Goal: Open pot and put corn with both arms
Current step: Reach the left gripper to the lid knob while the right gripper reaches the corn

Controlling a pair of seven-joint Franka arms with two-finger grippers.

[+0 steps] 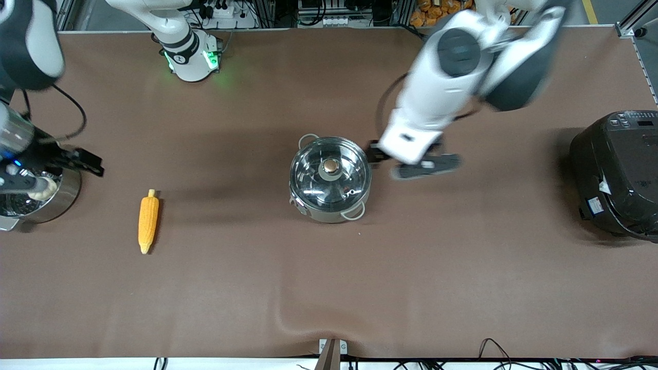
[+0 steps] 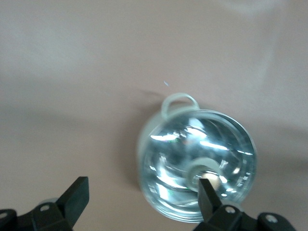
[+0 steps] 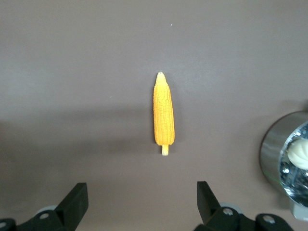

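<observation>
Item 1, table (image 1: 329,288): brown cloth cover, soft and slightly rucked at the camera edge. I count on things sliding a little on it.

Item 2, black cooker (image 1: 617,174): at the left arm's end of the table, at 3 o'clock from the pot. Not my concern.

Item 3, left arm (image 1: 447,87): reaches in from its base; left gripper (image 1: 371,153) hangs just beside the pot's rim at about 2 o'clock, fingers spread wide, nothing between them. In its wrist view the lid knob sits just off one fingertip.

Item 4, right arm (image 1: 20,139): right gripper (image 3: 139,202) hangs near the steamer pot, fingers released and empty, the corn straight ahead in its wrist view.

Item 5, pot (image 1: 330,180): mid-table, lid on. Pale cream body, rigid, likely heavy enough to stay put. Loop handles at 11 and 5 o'clock.

Item 6, steamer pot (image 1: 51,198): at the right arm's end, a white bun (image 1: 43,189) in it. Leave alone.

Item 7, glass lid (image 1: 308,172): clear, slick, breakable. I judge it must go straight up and be set down gently.

Item 8, corn (image 1: 148,221): at 9 o'clock from the pot, well apart, lying flat, tip toward the camera. Looks light and stiff with a ribbed skin; I would pinch across its thick middle.

Item 9, knob (image 1: 330,165): copper-toned, lid centre, small and smooth. The only sound hold on the lid.
</observation>
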